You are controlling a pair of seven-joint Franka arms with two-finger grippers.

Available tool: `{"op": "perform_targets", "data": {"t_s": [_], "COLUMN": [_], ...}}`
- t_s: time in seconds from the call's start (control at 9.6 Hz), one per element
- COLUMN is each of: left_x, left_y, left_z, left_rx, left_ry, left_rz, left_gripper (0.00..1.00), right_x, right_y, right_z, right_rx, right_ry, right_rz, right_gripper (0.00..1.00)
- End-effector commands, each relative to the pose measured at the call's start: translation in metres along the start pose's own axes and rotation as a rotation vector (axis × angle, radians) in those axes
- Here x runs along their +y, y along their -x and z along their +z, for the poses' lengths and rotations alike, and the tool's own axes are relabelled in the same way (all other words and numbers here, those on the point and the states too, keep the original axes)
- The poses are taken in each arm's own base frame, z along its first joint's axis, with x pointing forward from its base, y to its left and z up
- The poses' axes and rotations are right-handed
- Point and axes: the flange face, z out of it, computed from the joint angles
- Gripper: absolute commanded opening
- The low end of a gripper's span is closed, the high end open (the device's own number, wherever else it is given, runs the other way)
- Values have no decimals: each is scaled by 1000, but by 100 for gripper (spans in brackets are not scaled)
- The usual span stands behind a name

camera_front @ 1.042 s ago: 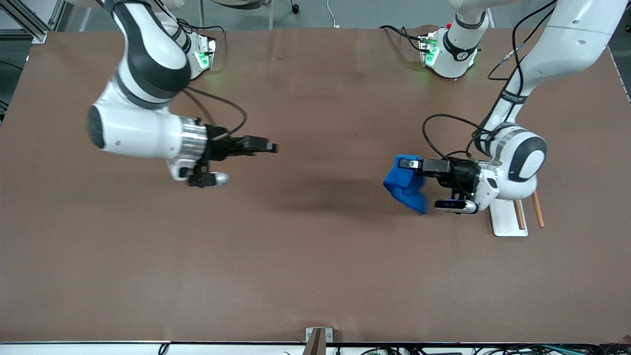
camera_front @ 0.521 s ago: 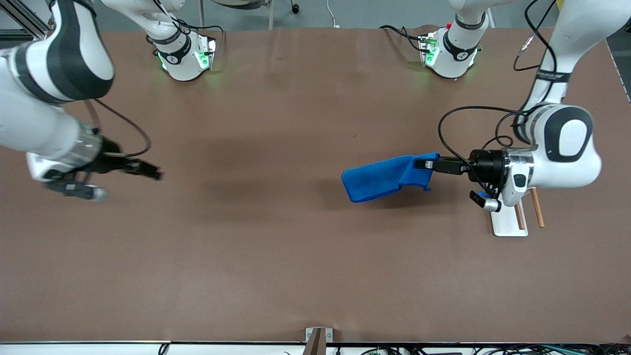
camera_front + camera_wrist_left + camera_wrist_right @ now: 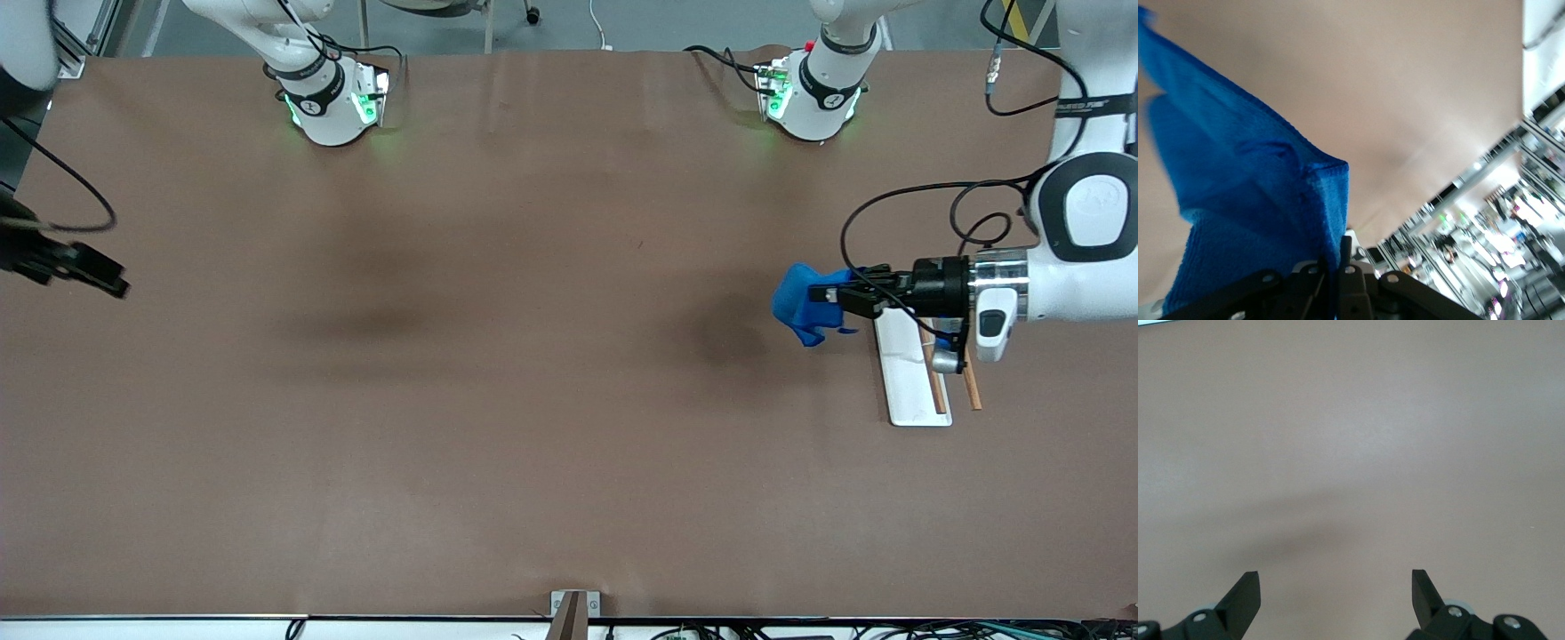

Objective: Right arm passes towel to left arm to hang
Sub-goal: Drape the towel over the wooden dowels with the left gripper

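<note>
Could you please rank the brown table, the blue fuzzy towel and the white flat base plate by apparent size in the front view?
1. Brown table.
2. White flat base plate and blue fuzzy towel, held aloft bunched in the left gripper: too alike to rank.

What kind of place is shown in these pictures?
Most likely a robotics lab: two arm bases are bolted to a brown-covered table, the left gripper holds a blue towel over it, and the right gripper draws away toward the table's edge.
</note>
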Motion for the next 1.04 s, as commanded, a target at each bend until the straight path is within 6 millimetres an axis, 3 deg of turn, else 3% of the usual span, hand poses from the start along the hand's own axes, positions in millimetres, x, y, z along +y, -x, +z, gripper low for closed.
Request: {"op": "perform_targets", "data": {"t_s": [0.0, 0.1, 0.31, 0.52, 0.83, 0.94], "left_x": [-49, -68, -84, -93, -88, -97], "left_y": [-30, -41, -55, -79, -92, -102], "left_z": [-26, -41, -81, -112, -151, -163], "left_rx": [63, 96, 188, 252, 344, 354], "left_ry": [-64, -109, -208, -297, -441, -481], "left_rz": [-75, -86, -63, -20, 100, 137], "left_gripper": [0, 0, 0, 0, 0, 0], "right_x": [26, 24, 20, 20, 20, 22], "right_y": [12, 13, 13, 12, 13, 13], "right_z": [-45, -47, -58, -49, -49, -50], "right_rx": [9, 9, 30, 20, 18, 20], "right_ry": [-57, -47, -42, -43, -49, -47], "right_rz": [-1, -54, -57, -52, -62, -63], "right_gripper": [100, 100, 100, 100, 100, 100]}}
